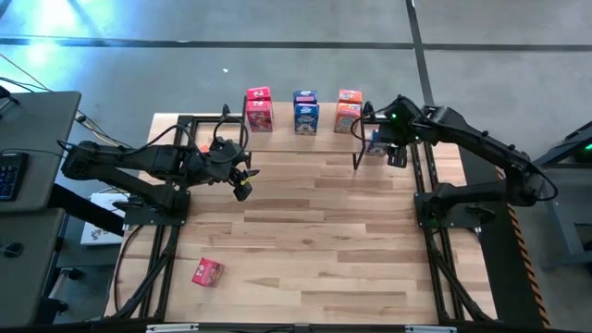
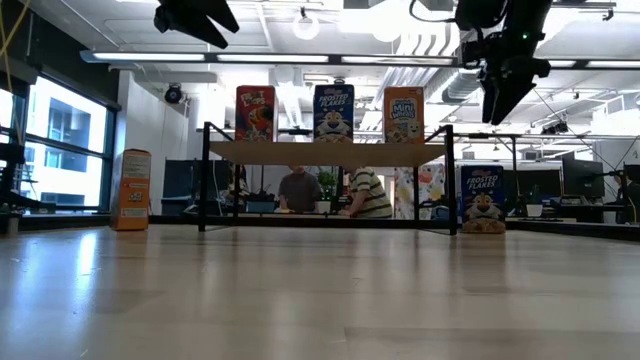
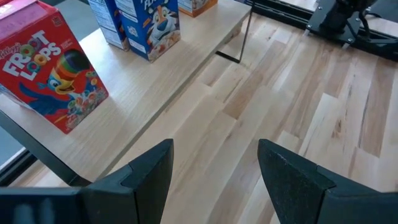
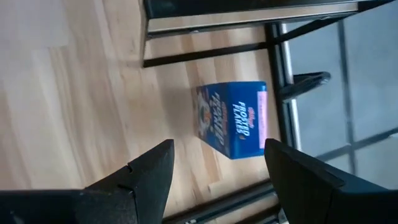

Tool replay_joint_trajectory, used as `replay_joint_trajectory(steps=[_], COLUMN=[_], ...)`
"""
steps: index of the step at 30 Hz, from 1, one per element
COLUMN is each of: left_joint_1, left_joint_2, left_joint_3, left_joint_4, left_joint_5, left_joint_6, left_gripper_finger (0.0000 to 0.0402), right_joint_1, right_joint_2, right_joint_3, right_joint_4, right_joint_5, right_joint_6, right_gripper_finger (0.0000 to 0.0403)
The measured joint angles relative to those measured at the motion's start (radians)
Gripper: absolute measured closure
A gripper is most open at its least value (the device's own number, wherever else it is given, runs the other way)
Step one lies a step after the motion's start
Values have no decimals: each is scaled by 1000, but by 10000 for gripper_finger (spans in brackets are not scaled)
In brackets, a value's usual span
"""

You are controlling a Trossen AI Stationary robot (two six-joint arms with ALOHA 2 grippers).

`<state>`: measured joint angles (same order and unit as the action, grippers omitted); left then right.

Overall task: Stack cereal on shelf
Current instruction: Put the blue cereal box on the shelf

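The shelf (image 1: pixel 287 139) stands at the table's far side. On its plank top stand two pink-red cereal boxes (image 1: pixel 259 109), two blue ones (image 1: pixel 306 112) and two orange ones (image 1: pixel 349 111), all upright. My left gripper (image 1: pixel 242 183) hangs open and empty in front of the shelf's left part, high above the table (image 2: pixel 195 18). My right gripper (image 1: pixel 387 139) hangs open above a blue Frosted Flakes box (image 4: pixel 235 119), which stands upright on the table just right of the shelf (image 2: pixel 483 198). The fingers are well above it and touch nothing.
An orange box (image 2: pixel 131 190) stands on the table left of the shelf. A pink-red box (image 1: pixel 207 272) lies on the table near the front left. The shelf's black right leg (image 4: pixel 205 53) is close to the blue box. People sit in the room behind (image 2: pixel 300 190).
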<state>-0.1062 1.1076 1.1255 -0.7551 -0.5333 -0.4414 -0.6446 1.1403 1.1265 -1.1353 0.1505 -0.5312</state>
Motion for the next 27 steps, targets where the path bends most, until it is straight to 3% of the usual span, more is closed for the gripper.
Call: replay_joint_trajectory(steps=[5,14,27], left_joint_1=[0,0,0], left_joint_2=[0,0,0], left_joint_3=[0,0,0], left_joint_4=[0,1,1], left_joint_5=[0,0,-1], left_joint_6=[0,-1,-2], left_gripper_finger=[179,179,179], right_joint_1=[-68,-202,-302], right_joint_2=[-1,-1,-1], right_joint_3=[-25,-147,-160], right_joint_4=[35,164,226], right_joint_5=[-112,-145,-230], right_joint_6=[-29,-103,-149], right_gripper_finger=[159,159,159])
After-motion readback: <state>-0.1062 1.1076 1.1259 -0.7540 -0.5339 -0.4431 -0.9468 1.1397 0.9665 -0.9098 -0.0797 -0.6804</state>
